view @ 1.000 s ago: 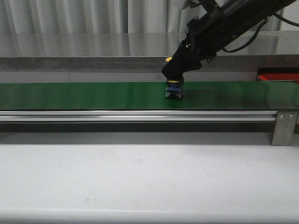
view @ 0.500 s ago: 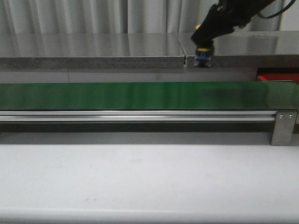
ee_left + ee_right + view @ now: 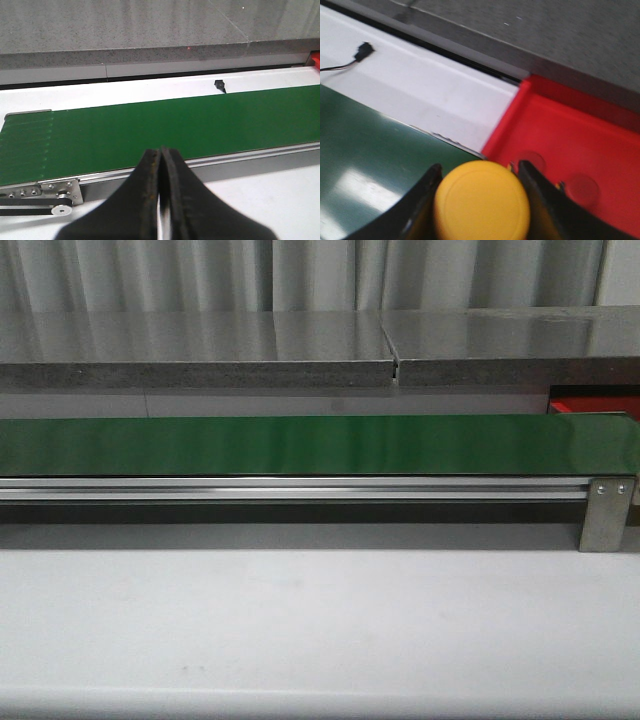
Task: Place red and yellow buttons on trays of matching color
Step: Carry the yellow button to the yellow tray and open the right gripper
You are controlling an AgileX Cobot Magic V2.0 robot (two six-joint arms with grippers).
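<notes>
1 right end effector grips yellow button over green belt; left end effector closed.

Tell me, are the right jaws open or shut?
Shut on the yellow button: the right gripper has a jaw pressing each side of it.

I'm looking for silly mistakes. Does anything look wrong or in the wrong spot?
One thing looks odd: the right gripper holds a yellow button right beside the red tray, a mismatched color. It isn't dropped yet. Nothing looks spilled or broken.
</notes>
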